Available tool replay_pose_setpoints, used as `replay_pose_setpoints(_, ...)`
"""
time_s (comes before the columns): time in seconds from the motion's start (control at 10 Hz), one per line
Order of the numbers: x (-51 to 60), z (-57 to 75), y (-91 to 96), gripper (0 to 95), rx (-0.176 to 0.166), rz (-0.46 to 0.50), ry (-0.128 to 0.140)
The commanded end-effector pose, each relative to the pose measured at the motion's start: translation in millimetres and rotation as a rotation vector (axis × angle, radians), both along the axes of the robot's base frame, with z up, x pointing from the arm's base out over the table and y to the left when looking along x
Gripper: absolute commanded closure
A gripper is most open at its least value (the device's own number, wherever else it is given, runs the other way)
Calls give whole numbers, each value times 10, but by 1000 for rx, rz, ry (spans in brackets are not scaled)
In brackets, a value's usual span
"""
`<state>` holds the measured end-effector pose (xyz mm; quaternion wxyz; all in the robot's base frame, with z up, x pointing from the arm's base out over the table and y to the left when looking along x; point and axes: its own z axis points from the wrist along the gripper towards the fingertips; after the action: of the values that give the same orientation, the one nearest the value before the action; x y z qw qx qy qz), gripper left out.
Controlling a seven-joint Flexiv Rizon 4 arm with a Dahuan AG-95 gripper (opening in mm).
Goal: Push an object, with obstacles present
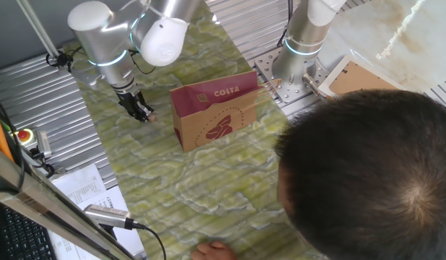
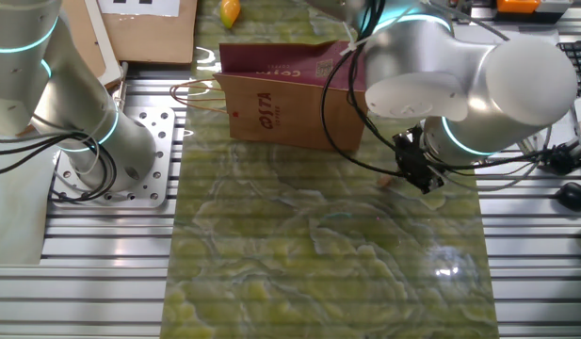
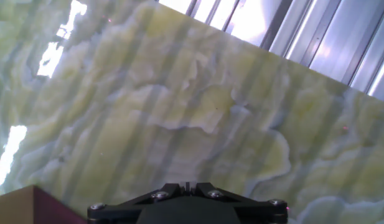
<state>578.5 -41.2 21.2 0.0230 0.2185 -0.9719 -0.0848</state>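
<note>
While the fingers (image 1: 143, 113) sit low on the desk (image 1: 208, 188), pinched together and holding nothing, a tiny cube (image 1: 152, 115) lies just beside them, near the bag (image 1: 215, 108). Next, I think, push it past the bag.

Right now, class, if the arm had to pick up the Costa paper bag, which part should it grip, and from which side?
Probably the maroon upper side of the paper bag, coming from the open end. The bag lies on its narrow side with its mouth open towards the other arm's base, so one thin wall fits between the fingers. The pincer sits low beside it, closed.
</note>
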Motion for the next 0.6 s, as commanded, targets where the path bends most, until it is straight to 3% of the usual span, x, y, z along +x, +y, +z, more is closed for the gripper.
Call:
replay_pose_setpoints(0.1, -39, -31, -21, 950, 2, -2, 15)
replay_pose_setpoints(0.6, -103, -45, -42, 950, 18, 1, 34)
